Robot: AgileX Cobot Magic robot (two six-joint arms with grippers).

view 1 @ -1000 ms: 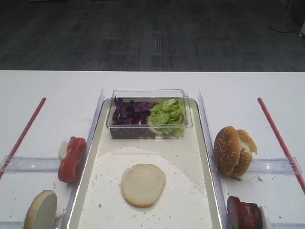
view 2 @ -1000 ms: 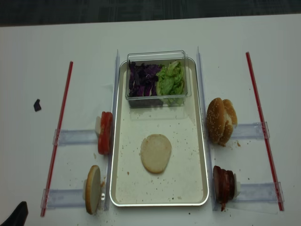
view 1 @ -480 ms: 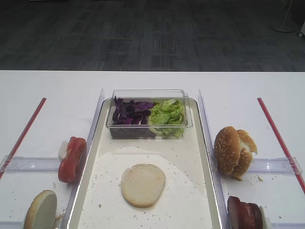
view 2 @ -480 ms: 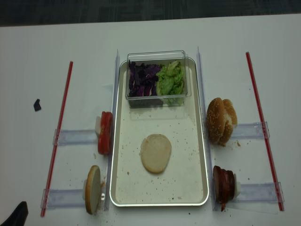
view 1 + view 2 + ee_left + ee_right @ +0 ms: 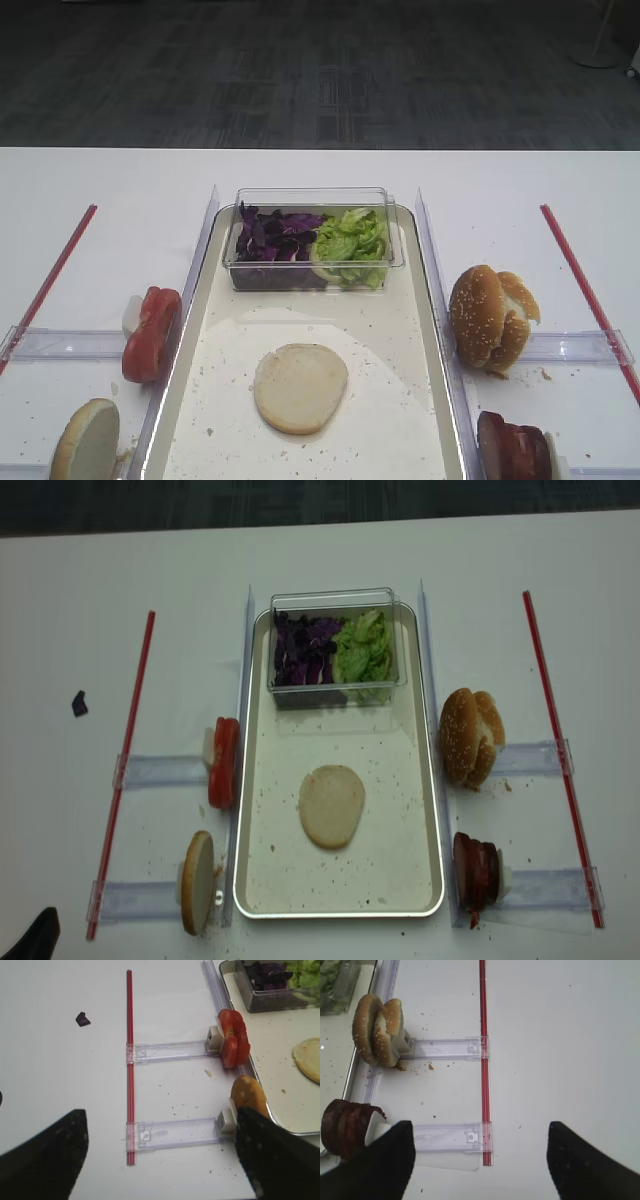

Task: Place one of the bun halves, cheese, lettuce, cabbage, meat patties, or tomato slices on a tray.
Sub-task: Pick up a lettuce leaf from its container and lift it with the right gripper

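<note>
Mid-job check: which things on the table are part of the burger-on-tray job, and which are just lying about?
Part of the job:
tray
flat bun half on the tray
sesame buns
upright bun half
tomato slices
meat patties
cabbage and lettuce in the clear box

Just lying about:
red strips
clear rails
dark scrap

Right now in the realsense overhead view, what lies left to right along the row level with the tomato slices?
Left red strip → tomato slices → flat bun half on the tray → sesame bun halves → right red strip.
</note>
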